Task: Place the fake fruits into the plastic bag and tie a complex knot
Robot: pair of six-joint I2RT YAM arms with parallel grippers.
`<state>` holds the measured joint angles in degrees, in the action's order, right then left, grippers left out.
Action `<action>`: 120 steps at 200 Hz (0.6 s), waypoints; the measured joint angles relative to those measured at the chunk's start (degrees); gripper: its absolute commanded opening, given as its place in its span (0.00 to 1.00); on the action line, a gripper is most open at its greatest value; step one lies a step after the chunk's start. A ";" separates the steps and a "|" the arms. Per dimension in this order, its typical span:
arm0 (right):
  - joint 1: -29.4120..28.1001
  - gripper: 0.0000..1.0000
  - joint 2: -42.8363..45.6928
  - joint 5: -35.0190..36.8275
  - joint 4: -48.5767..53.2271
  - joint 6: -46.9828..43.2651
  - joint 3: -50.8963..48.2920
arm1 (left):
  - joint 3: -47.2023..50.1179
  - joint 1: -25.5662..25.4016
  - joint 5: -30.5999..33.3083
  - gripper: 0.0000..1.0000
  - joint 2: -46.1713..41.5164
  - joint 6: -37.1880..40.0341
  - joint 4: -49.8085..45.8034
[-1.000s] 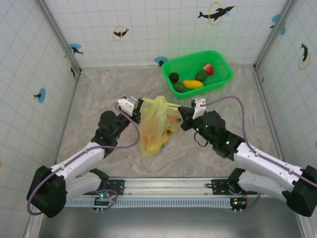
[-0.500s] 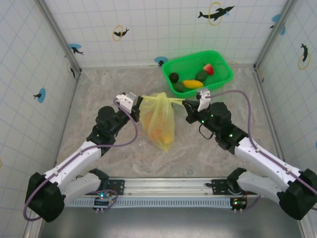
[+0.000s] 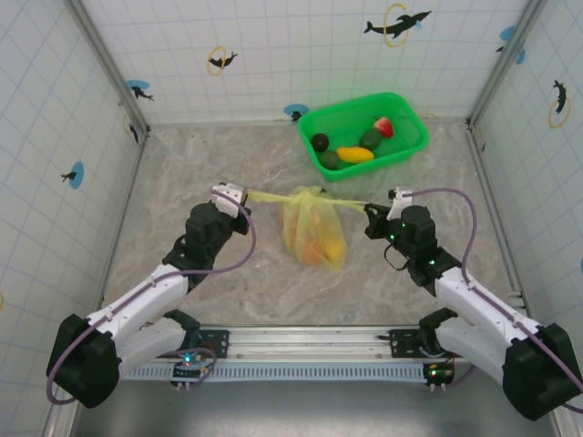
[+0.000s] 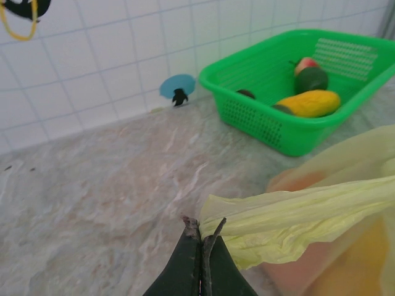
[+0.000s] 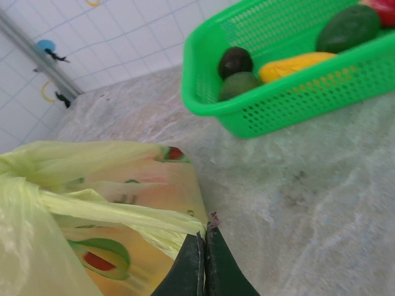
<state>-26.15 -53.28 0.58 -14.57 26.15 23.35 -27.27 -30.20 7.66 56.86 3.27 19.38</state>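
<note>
Tiled walls with small fish stickers box in a marbled table (image 3: 182,164). A green basket (image 3: 401,155) sits toward the far right corner with several fake fruits (image 3: 355,154) left in it. The plastic bag (image 3: 314,228) hangs mid-table between the two arms, orange and yellow shapes showing through the film at its lower end. Its neck is bunched into a knot (image 3: 308,194) at the bag's upper end, one thin strip running out to each side. The left end effector (image 3: 239,195) is clamped on the left strip (image 3: 269,196); the left wrist view shows the fingers pressed together with film pinched at the tips. The right end effector (image 3: 372,208) is likewise closed on the right strip (image 3: 346,202). The strips look taut and lie nearly on one line, left to right across the table, with the knot about midway and both arms about equally near. The bag body hangs down below that line. Judgement: a tightening pull, and any further cinch means drawing outward along the strip axis. There is open table to the left; on the right the basket is near, but set back from the pull line. Risk: thin film slipping or tearing at the tips.
</note>
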 measured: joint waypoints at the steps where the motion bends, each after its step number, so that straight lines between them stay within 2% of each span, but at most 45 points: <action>1: 0.07 0.00 0.02 0.09 0.00 0.07 -0.09 | 0.07 0.00 0.13 0.00 0.00 -0.07 0.00; 42: 3.69 0.00 2.97 -0.09 0.13 3.48 -5.25 | 5.44 6.14 0.07 0.00 0.02 -6.84 0.72; 68: 7.23 0.00 3.96 -2.29 0.11 4.87 -7.21 | 5.79 6.51 -2.67 0.00 1.25 -9.31 1.09; 102: 9.01 0.00 3.96 -4.35 -0.57 4.81 -7.37 | 5.53 7.85 -8.02 0.00 2.95 -10.54 1.68; 120: 9.92 0.10 3.96 -5.20 -0.85 4.59 -7.37 | 4.24 8.83 -11.78 0.00 4.00 -11.19 1.55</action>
<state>-16.23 -49.32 -4.62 -15.42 30.74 15.99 -23.03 -21.37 -4.12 60.86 -7.92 20.93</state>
